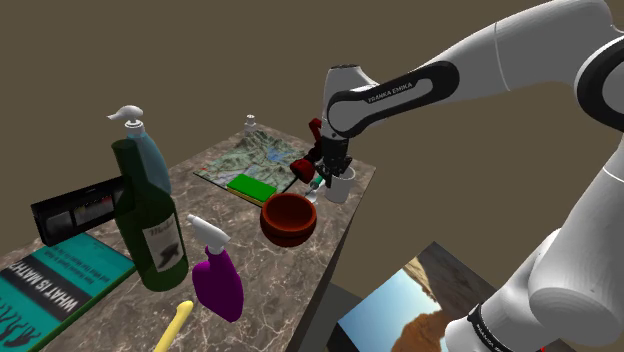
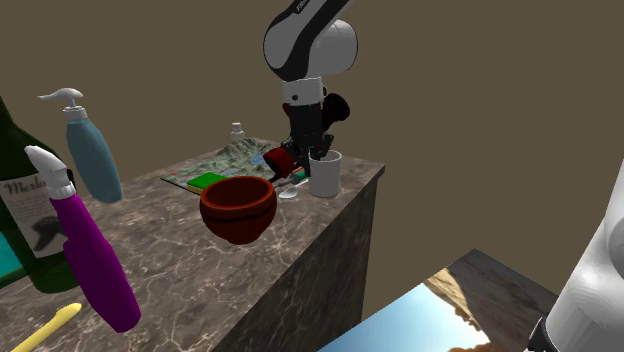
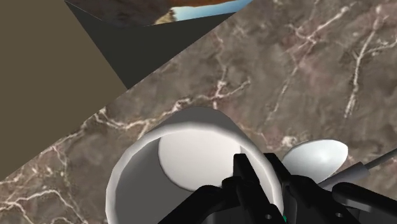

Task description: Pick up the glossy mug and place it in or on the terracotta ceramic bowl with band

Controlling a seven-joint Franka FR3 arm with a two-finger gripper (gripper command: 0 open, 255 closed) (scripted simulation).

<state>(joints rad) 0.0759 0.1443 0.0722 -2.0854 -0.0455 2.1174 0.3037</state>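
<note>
White mug (image 3: 191, 153) sits upright on the marbled surface (image 3: 305, 76), directly under the tool (image 3: 262, 167). In the wrist view the tool's two black fingers straddle the mug's wall, one inside the rim, one outside. They are drawn close w/ just the wall between: a pinch on the mug, as far as it shows. The mug's base looks down on the surface in the second exterior view.

In the shoulder view the mug (image 1: 343, 188) is at the far corner of the surface (image 1: 275, 268), near its edge, w/ the tool (image 1: 335, 176) coming in from above. The terracotta bowl (image 1: 290, 218) is near the mug, on the camera's side of it, upright & apart from it. A spoon (image 1: 315, 192) lies between mug & bowl, just beside the mug. A red obj (image 1: 303, 168) is just beside the tool on the shoulder view's left; can't tell what it is. Past that are a map sheet (image 1: 255, 155) w/ a green block (image 1: 250, 187) on it and a small bottle (image 1: 250, 123).

Nearer that camera, well apart from the mug, are a green bottle (image 1: 150, 225), pump bottle (image 1: 140, 150), purple spray bottle (image 1: 217, 278), teal book (image 1: 50, 290) and black box (image 1: 85, 205).

The wrist view gives the mug's white inside and the spoon's bowl (image 3: 315, 158) close to the outer finger. The second exterior view has mug (image 2: 325, 178), tool (image 2: 318, 152) & bowl (image 2: 238, 208) side-on. Below the surface's edge lies a landscape panel (image 2: 440, 310).
</note>
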